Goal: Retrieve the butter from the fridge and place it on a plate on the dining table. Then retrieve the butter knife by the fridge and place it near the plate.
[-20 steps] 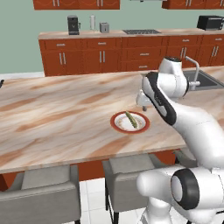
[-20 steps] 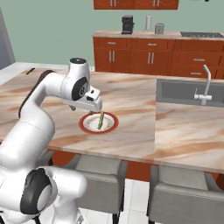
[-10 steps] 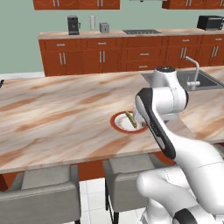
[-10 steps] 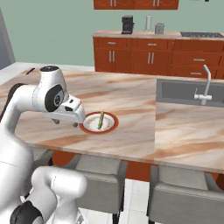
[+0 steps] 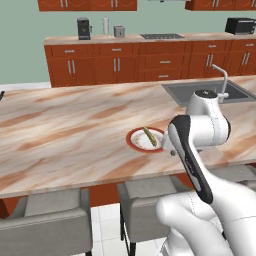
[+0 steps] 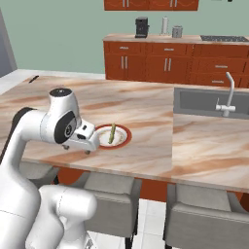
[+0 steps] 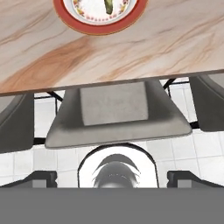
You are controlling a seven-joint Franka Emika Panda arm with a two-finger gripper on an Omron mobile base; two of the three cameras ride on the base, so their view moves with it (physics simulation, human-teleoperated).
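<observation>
Pincer jaws stand wide apart with nothing between them, and it hangs high, short of the near edge of the dining table, at about 9 o'clock from the plate in the right base view. In the hand view its two dark finger tips sit far apart at the bottom corners, and a grey chair lies just above them, tucked under the table edge.

Beyond the chair in that view, the plate rests on the marbled top at 12 o'clock, cut off by the frame, with the butter lying on its whitish centre. In the left base view the plate sits just at 9 o'clock of the white arm's elbow, and the butter lies across it, slanting from 11 to 5 o'clock. In the right base view the butter lies nearly upright in the picture, towards the plate's middle.

Farther out, at 3 o'clock from the plate, a sink with a pale tap is set into the table. At the table's far left corner, around 10 o'clock, a slim dark item lies; whether it is the knife cannot be told. Behind, red-brown cabinets line the back counter, carrying a dark coffee machine.
</observation>
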